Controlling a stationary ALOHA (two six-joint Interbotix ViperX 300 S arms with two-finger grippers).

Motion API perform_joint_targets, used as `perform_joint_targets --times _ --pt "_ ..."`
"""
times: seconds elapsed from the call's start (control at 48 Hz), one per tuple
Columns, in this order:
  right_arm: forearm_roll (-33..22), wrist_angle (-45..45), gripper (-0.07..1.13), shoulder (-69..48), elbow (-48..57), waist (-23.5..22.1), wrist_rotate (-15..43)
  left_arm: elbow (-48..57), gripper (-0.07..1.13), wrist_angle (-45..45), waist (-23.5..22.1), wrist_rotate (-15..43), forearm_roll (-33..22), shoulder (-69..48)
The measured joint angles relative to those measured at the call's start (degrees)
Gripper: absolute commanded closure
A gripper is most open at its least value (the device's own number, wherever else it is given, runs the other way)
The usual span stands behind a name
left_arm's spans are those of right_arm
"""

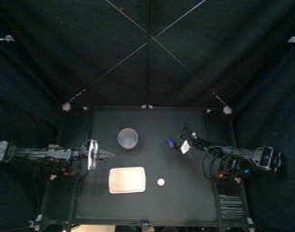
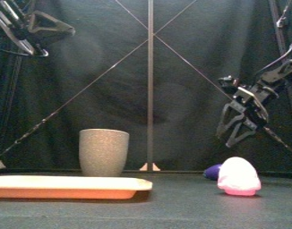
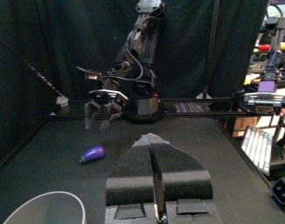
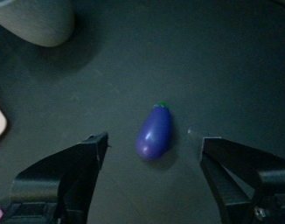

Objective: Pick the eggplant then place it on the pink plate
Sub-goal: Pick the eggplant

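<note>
**Right gripper open above eggplant; left arm idle**

Landmark: the grey speckled cup (image 1: 128,138), standing upright toward the back of the desk (image 1: 186,195).

- Eggplant (image 4: 155,133): purple with a small green tip. It lies on its side on the bare desk, right of the cup and a little nearer the front. Nothing touches it.
- Right arm: comes in from the right with its elbow bent and the forearm slanting down toward the cup's side. The right gripper (image 3: 100,118) points down at the desk, directly over the eggplant. In the front view it hangs clear above the eggplant with a gap between. The jaws are spread wide and hold nothing. In the right wrist view the eggplant sits centred between them, its long axis running roughly along the jaws.
- Left arm: rests left of the cup and a little forward. The left gripper (image 3: 153,140) is raised off the desk and points level across it toward the eggplant's side. Its jaws are pressed together with nothing in them.
- Pink plate (image 1: 126,179): flat on the desk in front of the cup, well apart from the eggplant, with nothing on it.
- Pink-and-white toy (image 2: 239,176): on the desk just right of the plate, in front of the cup and to its right. In the front view it partly hides the eggplant behind it.
</note>
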Motion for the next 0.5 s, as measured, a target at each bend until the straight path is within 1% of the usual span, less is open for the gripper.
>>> perform_joint_targets --times 0.292,0.5 --pt "0.0 0.1 0.01 10.1 -4.1 -0.1 0.0 0.2 1.07 0.1 0.0 0.0 0.0 0.0" --pt "0.2 0.1 0.01 14.4 -5.4 1.1 0.0 0.2 1.07 0.2 -0.1 0.0 0.0 0.0"
